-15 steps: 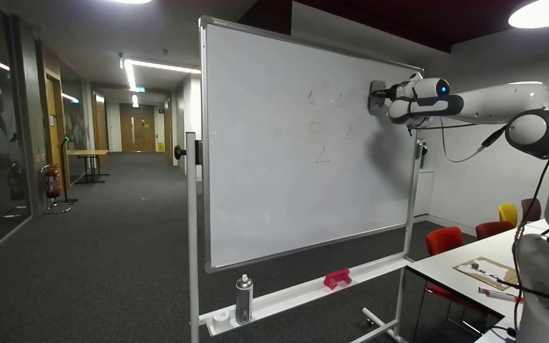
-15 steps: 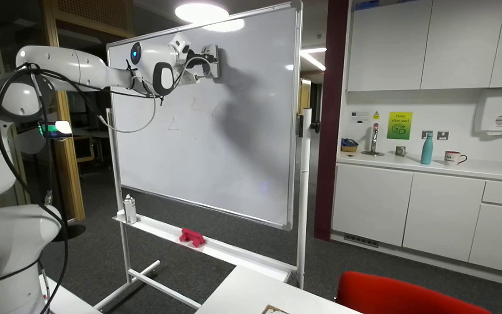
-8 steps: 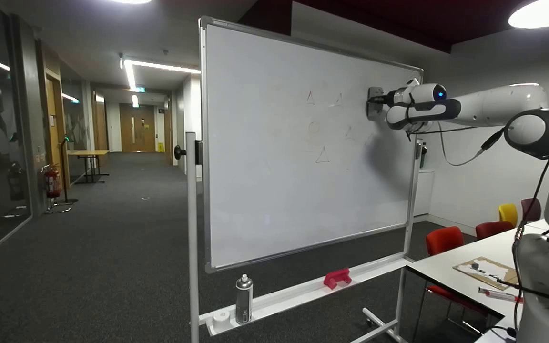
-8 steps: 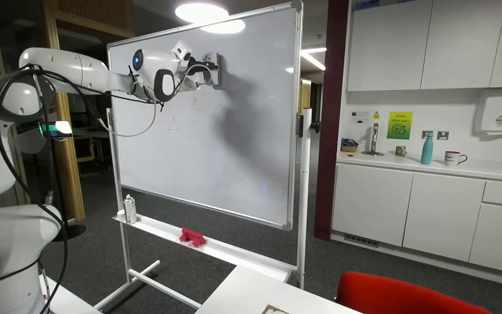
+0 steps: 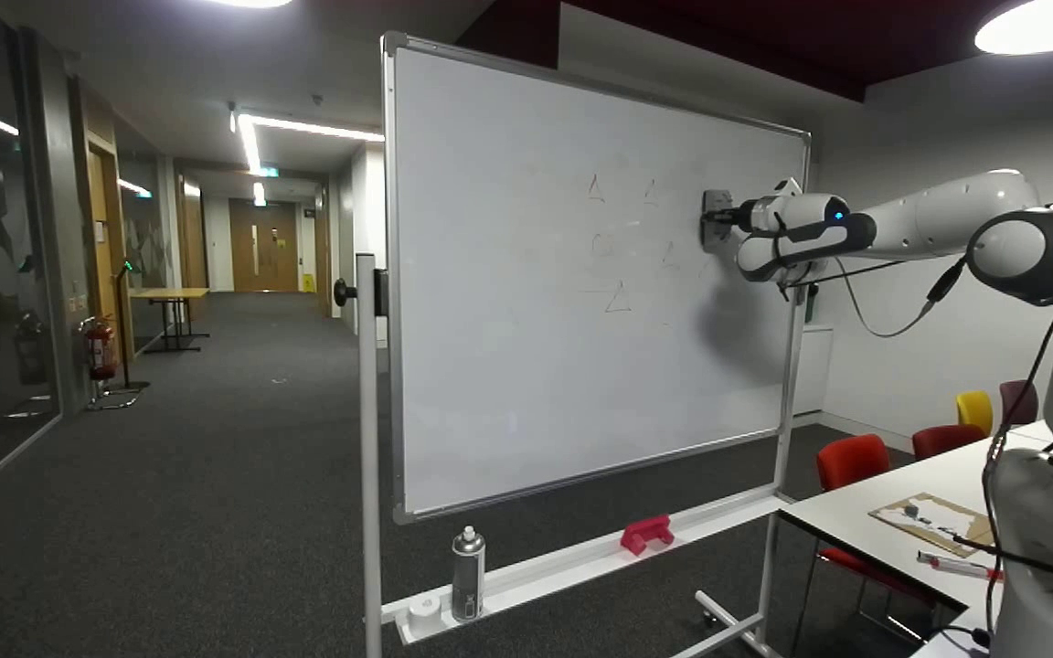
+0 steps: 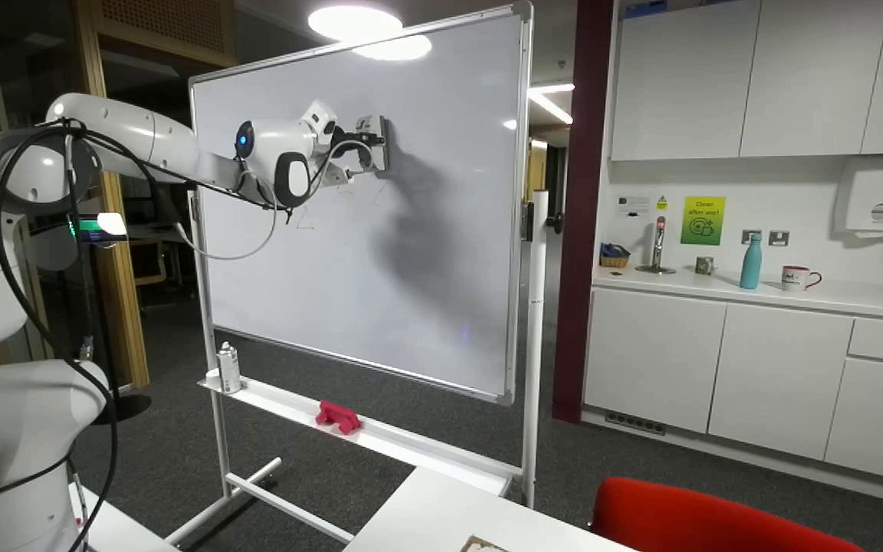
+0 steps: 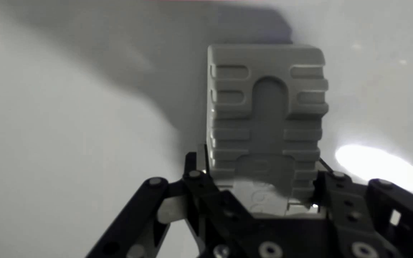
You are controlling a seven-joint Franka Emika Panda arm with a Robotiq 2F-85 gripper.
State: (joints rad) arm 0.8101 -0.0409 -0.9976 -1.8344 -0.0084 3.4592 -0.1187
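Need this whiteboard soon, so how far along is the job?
Done: the black two-fingered hand grips the grey ribbed rectangular eraser.
Under way: the eraser appears flat against the white metal-framed rectangular whiteboard.
Left: thin dark and reddish triangle drawings show there, so wiping looks unfinished.

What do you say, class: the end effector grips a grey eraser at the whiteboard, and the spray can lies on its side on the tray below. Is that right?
Not quite: the spray can stands upright on the tray below, not on its side, as both exterior views show. The end effector does grip the grey eraser at the whiteboard.
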